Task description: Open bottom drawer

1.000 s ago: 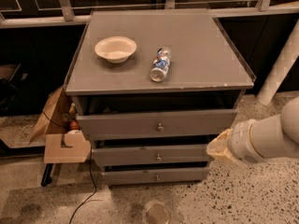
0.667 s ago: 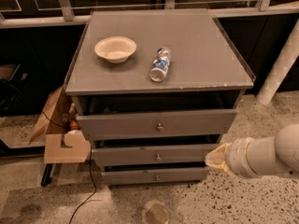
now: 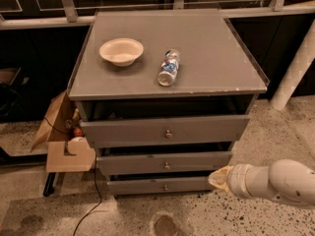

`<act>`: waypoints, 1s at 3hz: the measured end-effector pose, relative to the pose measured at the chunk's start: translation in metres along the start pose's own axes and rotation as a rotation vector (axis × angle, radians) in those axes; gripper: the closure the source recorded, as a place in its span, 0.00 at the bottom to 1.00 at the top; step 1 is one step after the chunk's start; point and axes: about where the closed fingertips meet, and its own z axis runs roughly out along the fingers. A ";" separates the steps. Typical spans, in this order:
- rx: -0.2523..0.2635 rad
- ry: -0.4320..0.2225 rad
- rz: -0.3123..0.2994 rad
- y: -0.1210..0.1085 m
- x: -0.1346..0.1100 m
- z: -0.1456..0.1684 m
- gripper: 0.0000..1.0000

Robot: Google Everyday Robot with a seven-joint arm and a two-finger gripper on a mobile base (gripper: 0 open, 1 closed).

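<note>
The grey cabinet (image 3: 167, 63) has three drawers, all slightly pulled out. The bottom drawer (image 3: 162, 185) is the lowest, with a flat grey front and a small round metal knob (image 3: 165, 187) at its centre. My gripper (image 3: 220, 178) comes in from the lower right on a white arm (image 3: 275, 182). Its yellowish tip sits just right of the bottom drawer's right end, level with the drawer front and well right of the knob.
A white bowl (image 3: 121, 50) and a metal drink can lying on its side are on the cabinet top. An open cardboard box (image 3: 61, 136) and a black cable (image 3: 96, 195) are on the floor at the left. A white pipe (image 3: 295, 68) stands at the right.
My arm has lowered. The gripper has dropped from the middle drawer's level to the bottom drawer's level. The drawers have not moved.
</note>
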 end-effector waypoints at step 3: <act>-0.147 -0.025 0.098 0.014 0.081 0.119 1.00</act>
